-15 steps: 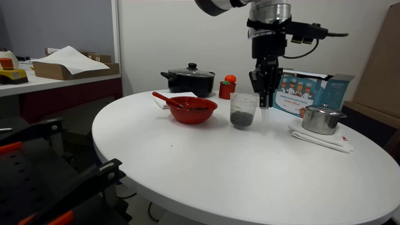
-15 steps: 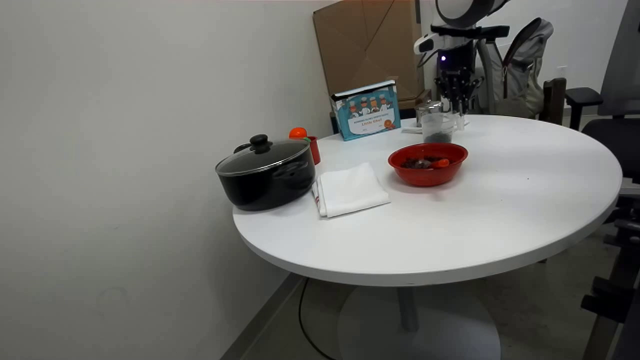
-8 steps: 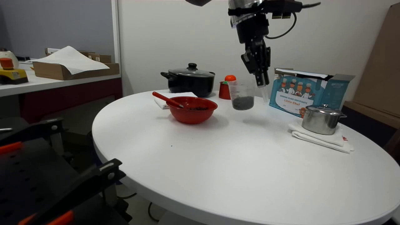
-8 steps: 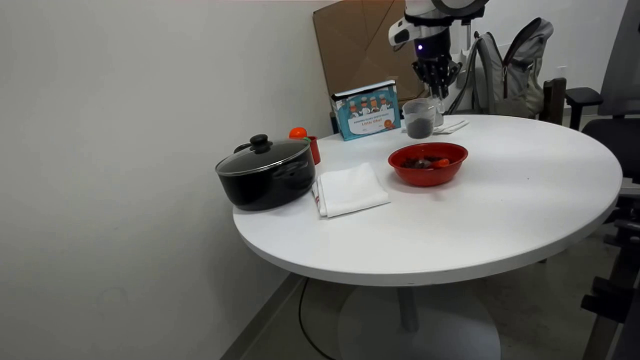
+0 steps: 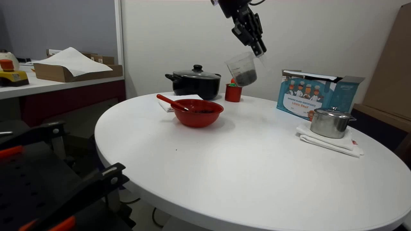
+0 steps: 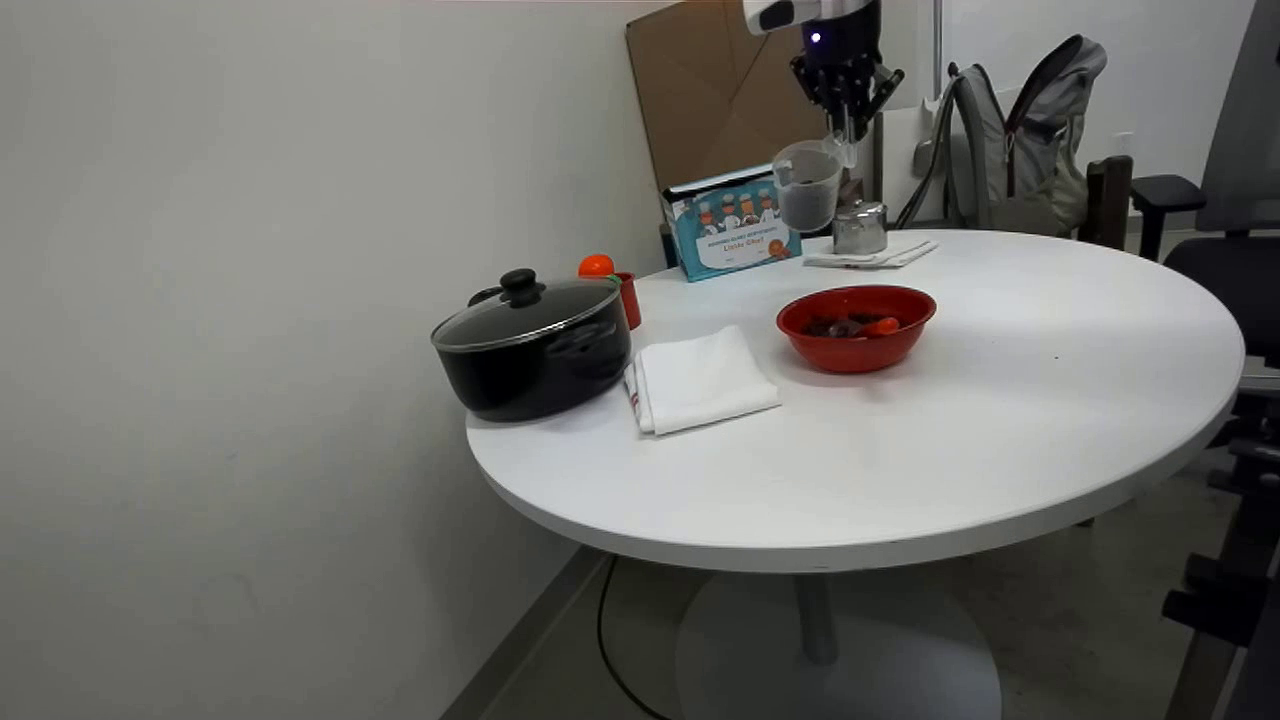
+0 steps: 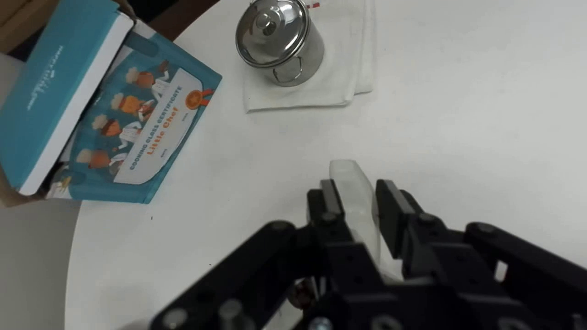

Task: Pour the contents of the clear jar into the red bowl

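The clear jar (image 5: 241, 71), a transparent cup with dark grey contents, hangs in the air and is tilted, its mouth leaning toward the bowl's side. It also shows in an exterior view (image 6: 806, 192). My gripper (image 5: 259, 54) is shut on the jar's handle, which shows between the fingers in the wrist view (image 7: 355, 197); the jar's body is hidden there. The red bowl (image 5: 196, 118) sits on the table, lower than the jar and off to its side. It holds dark bits and a utensil with a red handle (image 5: 171, 102). The bowl also shows in an exterior view (image 6: 855, 352).
A black lidded pot (image 5: 196, 86) and a small red canister (image 5: 233, 93) stand behind the bowl. A white cloth (image 6: 705, 385) lies near the pot. A blue box (image 7: 137, 137) and a shiny metal pot (image 7: 284, 50) on a folded cloth stand on the far side.
My gripper has raised the jar from at or near the table to well above it, shifted it slightly toward the bowl's side, and tilted it. The bowl has not moved.
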Controlling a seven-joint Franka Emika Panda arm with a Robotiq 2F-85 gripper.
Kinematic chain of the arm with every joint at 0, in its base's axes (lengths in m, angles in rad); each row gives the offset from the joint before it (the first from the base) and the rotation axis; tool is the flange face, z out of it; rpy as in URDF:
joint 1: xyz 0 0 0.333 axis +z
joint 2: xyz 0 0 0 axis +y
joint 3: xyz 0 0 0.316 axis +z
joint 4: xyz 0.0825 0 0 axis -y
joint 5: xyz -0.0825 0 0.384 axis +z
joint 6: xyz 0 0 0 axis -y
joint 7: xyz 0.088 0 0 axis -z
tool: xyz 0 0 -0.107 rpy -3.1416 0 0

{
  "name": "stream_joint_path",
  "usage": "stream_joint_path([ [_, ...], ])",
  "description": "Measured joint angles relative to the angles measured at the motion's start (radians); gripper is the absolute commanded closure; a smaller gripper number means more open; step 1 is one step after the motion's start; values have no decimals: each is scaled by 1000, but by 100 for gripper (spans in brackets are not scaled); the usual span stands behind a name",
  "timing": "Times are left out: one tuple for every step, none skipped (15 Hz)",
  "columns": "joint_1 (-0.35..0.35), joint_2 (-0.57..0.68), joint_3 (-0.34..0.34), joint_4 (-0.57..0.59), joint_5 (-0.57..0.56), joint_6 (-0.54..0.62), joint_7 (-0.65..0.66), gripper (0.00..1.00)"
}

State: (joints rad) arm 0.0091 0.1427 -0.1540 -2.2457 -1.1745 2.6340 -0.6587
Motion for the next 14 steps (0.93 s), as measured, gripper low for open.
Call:
stream_joint_path([
  [0,-34,16,-35,-47,-8,32,86],
  [0,-67,31,-73,-94,-17,62,86],
  [0,-99,45,-114,-144,-25,93,86],
  [-1,-129,57,-154,-194,-32,126,86],
  [-1,-160,69,-196,-253,-39,166,86],
  [-1,-187,80,-236,-315,-45,213,86],
  [-1,-212,93,-275,-382,-52,275,86],
  [0,-233,108,-310,-448,-65,341,86],
  [2,-250,125,-343,-511,-86,410,86],
  [7,-263,143,-373,-568,-115,480,86],
  [16,-271,161,-399,-619,-148,549,86],
  [27,-274,178,-422,-665,-187,620,86],
  [41,-273,195,-444,-707,-233,690,86],
  [56,-270,214,-464,-743,-288,757,86],
])
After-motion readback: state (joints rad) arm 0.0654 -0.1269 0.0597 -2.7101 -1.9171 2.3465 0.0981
